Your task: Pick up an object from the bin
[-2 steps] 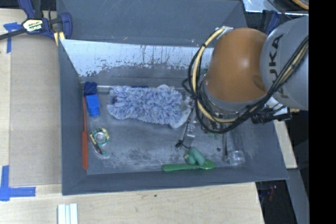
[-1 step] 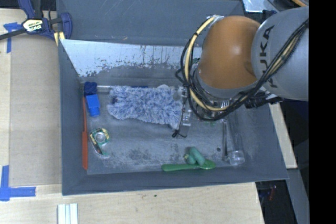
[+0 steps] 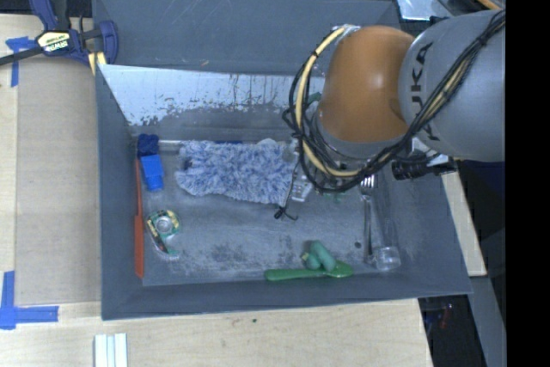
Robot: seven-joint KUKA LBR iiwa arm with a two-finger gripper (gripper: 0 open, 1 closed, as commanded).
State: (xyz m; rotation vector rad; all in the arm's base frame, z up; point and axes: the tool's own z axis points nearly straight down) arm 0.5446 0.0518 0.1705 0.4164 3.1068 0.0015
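Gripper [image 3: 295, 192] hangs at the right end of a blue fluffy cloth [image 3: 230, 171], which lies across the middle of the bin [image 3: 258, 30] floor. Whether it is released or clenched, I cannot tell. A green toy [image 3: 311, 265] lies by the near wall, a blue block [image 3: 151, 162] at the left.

One camera hangs above the bin [image 3: 215, 30], looking down and tilted slightly toward its far wall, close enough that all four walls fit with little margin. The arm [image 3: 455, 90] enters from the right.
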